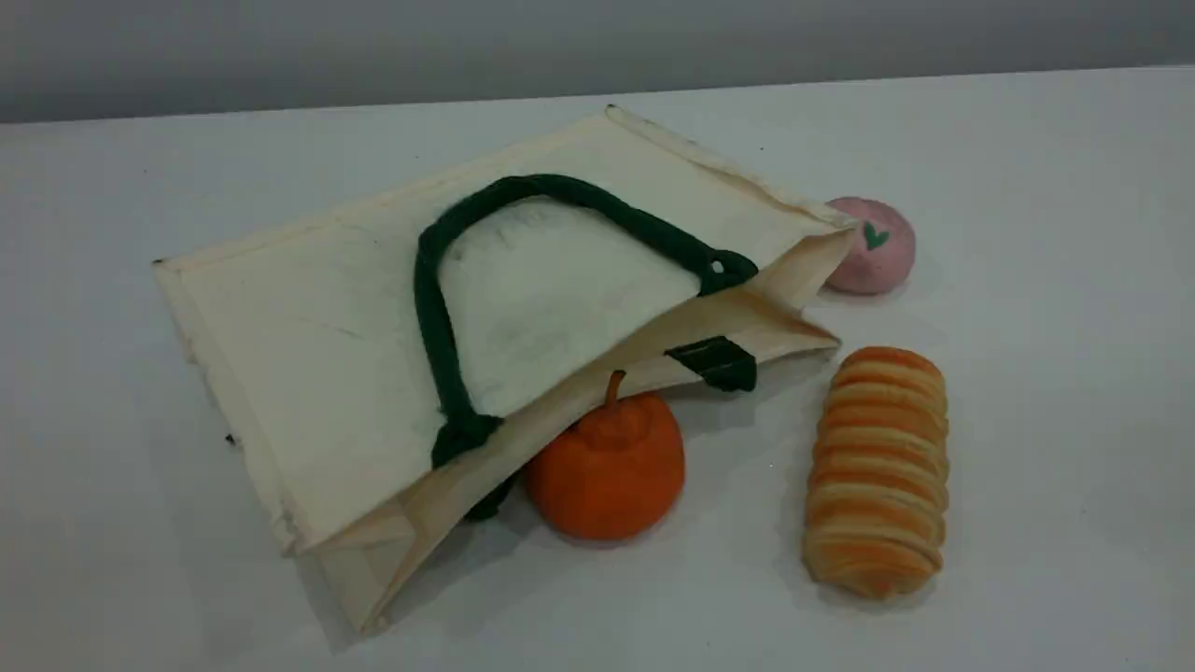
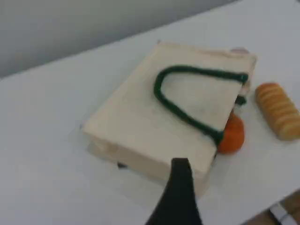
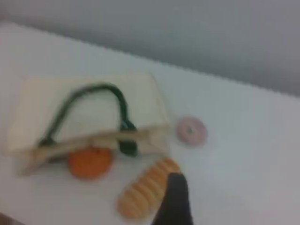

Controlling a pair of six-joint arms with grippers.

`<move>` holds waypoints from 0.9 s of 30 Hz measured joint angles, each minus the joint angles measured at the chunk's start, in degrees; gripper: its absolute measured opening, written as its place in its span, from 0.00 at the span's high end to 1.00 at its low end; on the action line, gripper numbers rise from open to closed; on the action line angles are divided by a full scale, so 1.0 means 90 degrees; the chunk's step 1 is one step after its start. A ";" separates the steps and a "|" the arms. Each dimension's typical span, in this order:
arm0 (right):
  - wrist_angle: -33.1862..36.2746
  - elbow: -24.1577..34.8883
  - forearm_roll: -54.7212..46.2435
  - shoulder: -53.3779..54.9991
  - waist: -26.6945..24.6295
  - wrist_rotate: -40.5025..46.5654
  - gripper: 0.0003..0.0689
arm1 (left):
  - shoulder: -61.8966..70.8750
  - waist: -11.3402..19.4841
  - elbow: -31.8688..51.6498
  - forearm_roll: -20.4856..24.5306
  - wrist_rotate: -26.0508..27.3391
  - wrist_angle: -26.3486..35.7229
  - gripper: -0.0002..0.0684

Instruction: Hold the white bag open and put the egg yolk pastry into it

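The white bag [image 1: 327, 327] lies flat on its side on the table, its mouth slightly agape toward the lower right. One dark green handle [image 1: 431, 308] rests looped on its upper face. The bag also shows in the left wrist view [image 2: 140, 117] and the right wrist view [image 3: 140, 101]. The egg yolk pastry is in view in every frame. Neither arm appears in the scene view. Each wrist view shows a single dark fingertip, left [image 2: 180, 185] and right [image 3: 176, 197], high above the table with nothing held.
An orange fruit-shaped bun [image 1: 607, 467] sits against the bag's mouth. A long striped bread roll [image 1: 878, 471] lies to its right. The pink egg yolk pastry with a green heart [image 1: 873, 245] rests behind the bag's far corner. The table's edge [image 2: 276, 206] shows along the top.
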 joint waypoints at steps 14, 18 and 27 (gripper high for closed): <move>-0.0351 0.1275 -0.0007 -0.0374 0.0000 0.0070 0.18 | 0.0012 0.0000 0.1635 0.0402 -0.0527 -0.0112 0.15; -0.0351 0.1275 -0.0034 -0.0374 0.0000 0.0070 0.18 | 0.0012 0.0000 0.1652 0.0508 -0.0527 -0.0455 0.15; -0.0333 0.1270 -0.0035 -0.0374 0.0000 0.0075 0.18 | 0.0012 0.0000 0.1770 0.1271 -0.1097 -0.0710 0.15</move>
